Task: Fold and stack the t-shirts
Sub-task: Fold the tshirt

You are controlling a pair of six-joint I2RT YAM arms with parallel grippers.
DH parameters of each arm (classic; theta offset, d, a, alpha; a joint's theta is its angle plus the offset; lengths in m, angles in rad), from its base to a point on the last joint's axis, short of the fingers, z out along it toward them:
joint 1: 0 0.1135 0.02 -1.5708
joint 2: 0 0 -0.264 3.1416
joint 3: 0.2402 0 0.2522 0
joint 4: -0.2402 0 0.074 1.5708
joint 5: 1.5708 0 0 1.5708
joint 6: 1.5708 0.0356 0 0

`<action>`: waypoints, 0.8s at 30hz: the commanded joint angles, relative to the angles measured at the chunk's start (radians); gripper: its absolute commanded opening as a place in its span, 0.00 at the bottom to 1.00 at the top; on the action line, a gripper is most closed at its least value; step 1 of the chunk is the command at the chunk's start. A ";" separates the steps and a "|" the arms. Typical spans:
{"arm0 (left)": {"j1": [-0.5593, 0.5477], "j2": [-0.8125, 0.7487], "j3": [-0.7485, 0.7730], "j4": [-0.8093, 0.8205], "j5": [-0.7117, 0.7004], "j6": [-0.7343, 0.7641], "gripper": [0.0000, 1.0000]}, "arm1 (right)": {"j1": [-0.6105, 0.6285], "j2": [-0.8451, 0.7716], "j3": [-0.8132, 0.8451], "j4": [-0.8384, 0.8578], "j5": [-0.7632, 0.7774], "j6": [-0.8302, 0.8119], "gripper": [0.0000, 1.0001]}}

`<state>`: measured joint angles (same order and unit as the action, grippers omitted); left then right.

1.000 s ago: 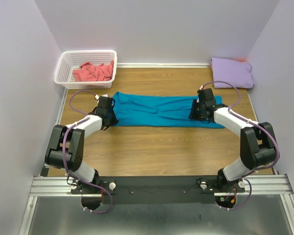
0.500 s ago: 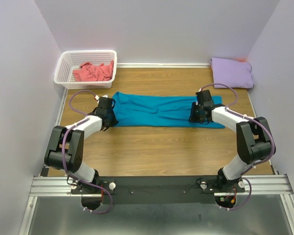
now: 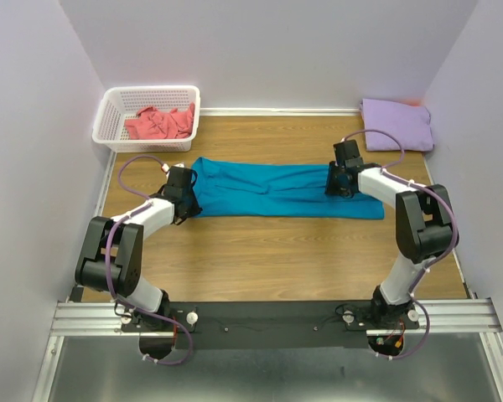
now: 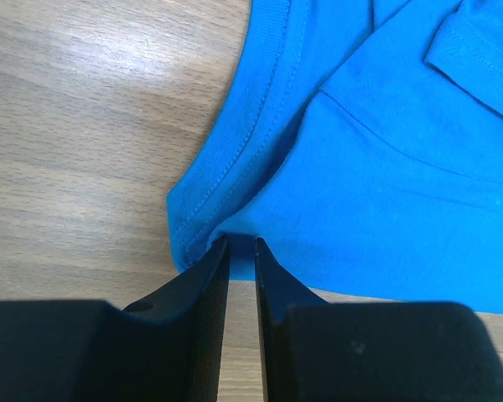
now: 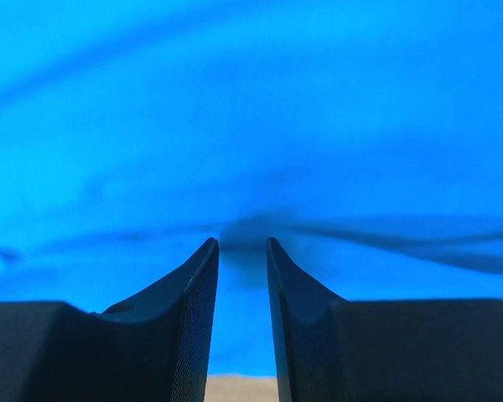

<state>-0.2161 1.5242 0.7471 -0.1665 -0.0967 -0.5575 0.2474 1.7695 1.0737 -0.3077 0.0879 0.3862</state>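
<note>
Tabletop (image 3: 277,247), tee (image 3: 268,189) in L hand (image 4: 241,243), R hand (image 5: 243,243) part open over it

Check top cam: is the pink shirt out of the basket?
No, the coral-pink t-shirt lies crumpled inside the white basket at the table's far left corner.

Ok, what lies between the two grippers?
The teal-blue t-shirt, a long flat band on the table, spans from left gripper to right gripper; the top view shows it.
</note>
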 commanded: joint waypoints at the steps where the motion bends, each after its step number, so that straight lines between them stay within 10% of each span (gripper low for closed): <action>1: 0.006 -0.019 -0.028 -0.053 -0.047 0.013 0.26 | -0.039 0.044 0.087 -0.005 0.072 -0.029 0.37; 14: 0.006 -0.044 -0.035 -0.051 -0.041 0.013 0.27 | -0.112 -0.059 0.083 -0.021 0.086 -0.018 0.38; 24: 0.006 -0.055 -0.038 -0.053 -0.038 0.021 0.27 | -0.062 -0.050 0.054 -0.031 -0.220 -0.040 0.40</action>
<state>-0.2161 1.4925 0.7269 -0.1909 -0.0982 -0.5484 0.1455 1.6852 1.1477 -0.3237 -0.0273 0.3645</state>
